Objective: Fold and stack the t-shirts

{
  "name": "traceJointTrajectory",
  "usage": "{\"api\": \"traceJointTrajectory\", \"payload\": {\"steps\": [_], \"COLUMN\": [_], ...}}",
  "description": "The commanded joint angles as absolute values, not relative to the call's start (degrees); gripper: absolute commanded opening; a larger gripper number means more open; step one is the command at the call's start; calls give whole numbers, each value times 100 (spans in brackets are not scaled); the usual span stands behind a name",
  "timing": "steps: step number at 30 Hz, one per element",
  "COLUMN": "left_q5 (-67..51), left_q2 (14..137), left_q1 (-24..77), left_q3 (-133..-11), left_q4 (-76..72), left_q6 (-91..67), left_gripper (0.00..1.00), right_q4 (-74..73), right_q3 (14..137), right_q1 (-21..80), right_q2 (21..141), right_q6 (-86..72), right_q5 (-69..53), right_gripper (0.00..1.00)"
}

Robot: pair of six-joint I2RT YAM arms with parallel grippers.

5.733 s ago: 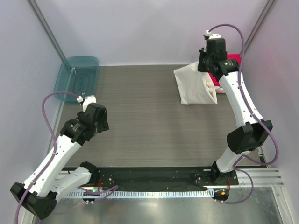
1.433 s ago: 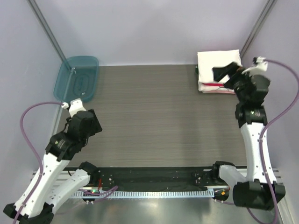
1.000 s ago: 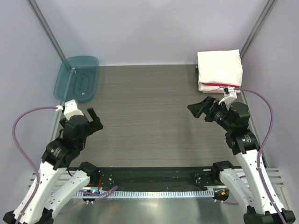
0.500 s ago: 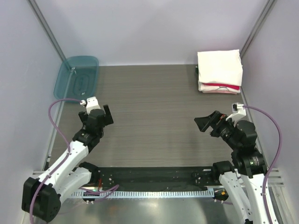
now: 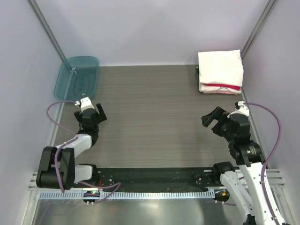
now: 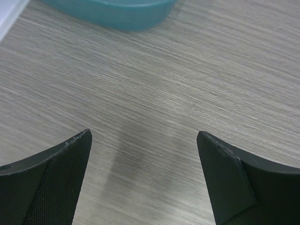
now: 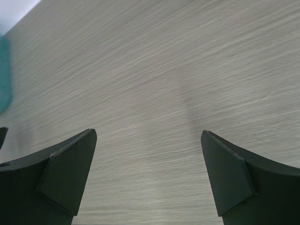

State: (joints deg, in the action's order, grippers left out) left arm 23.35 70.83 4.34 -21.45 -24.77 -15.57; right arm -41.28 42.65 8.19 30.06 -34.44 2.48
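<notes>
Neatly stacked, the folded t-shirts (image 5: 220, 71) lie across the table (image 5: 150, 108) from the teal tub (image 5: 77, 77), while the left gripper (image 6: 144, 136), near the tub, and the right gripper (image 7: 149, 133), well away from it, gape wide and empty

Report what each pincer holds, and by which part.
Nothing. The left pincer and right pincer are both open and empty; the folded t-shirts lie stacked apart from them.
</notes>
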Motion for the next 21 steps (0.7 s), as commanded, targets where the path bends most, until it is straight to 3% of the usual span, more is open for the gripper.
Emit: {"api": "traceJointTrajectory", "payload": {"steps": [1,6,12,18,21], "left_q5": [1821,1468,1187,1169,1221], "left_q2": [7434,7989,8507,8525,8499], "left_q1": [264,264,185,193,202], "left_q3": [-2153,-2566,-1679,-1696,-1670], "left_q4": [-3823,-3812,-5940,-5924,-5924], "left_q6": [-1450,-941,-748,-738,-747], "left_gripper": [93,83,89,100,100], "right_q4": [-4017,-3561,-2972,-2058,-1453], "right_q3": [4333,4342,4132,3359,2824], "right_q1": [835,844,844,844,844], "right_q2": [3391,4147,4184,3623,3437], "right_q6": [-3402,-3269,-3138,-3119,-3322], "right_q5": [879,440,940,1562,1933], "right_gripper": [100,100,100,100,100]}}
